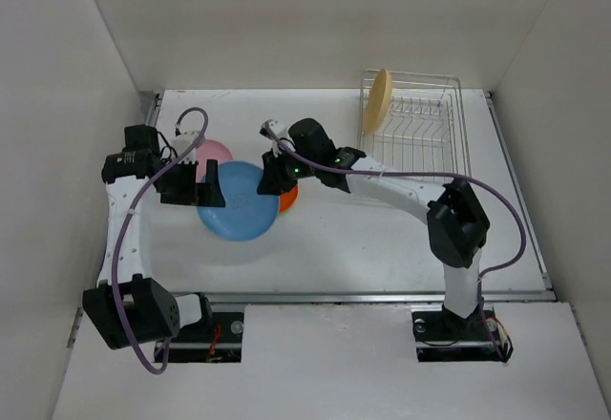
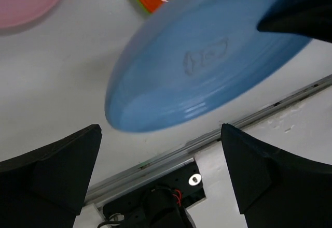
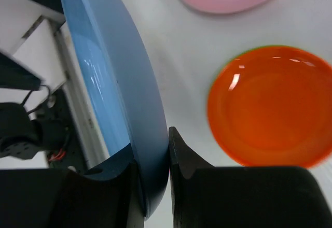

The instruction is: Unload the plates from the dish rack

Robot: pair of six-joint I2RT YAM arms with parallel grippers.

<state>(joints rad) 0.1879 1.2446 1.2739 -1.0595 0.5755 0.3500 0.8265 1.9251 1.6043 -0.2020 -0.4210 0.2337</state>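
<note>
- The rim of the blue plate (image 3: 122, 77) is pinched by the right gripper (image 3: 155, 150), with one finger pressed on each face. The plate is held up off the table (image 1: 382, 248) and is tipped a little.
- The left gripper (image 2: 161, 133) is held with its jaws spread wide, just beside the other side of the same plate. No touch is seen there, and nothing is held by it.
- The blue plate is judged to be light, stiff and smooth — most likely plastic. It could slip if it is squeezed too softly, but it is not likely to break.
- The rim is the best place to take hold of it. The flat middle is too wide for the fingers, so the edge should be taken well in past the lip.
- Just beside the held plate, the orange-red plate (image 3: 272, 106) is laid flat on the table.
- A thin edge of the lime green plate (image 3: 258, 48) is seen under it, so the two are taken to be stacked.
- The pink plate (image 1: 215, 153) is laid flat on the table near by, on the left side.
- Farther out, the cream-yellow plate (image 1: 380, 98) is stood on its edge in the dish rack (image 1: 420, 119), at the left end.
- Four plates are judged to be out of the rack — one is not yet unloaded.
</note>
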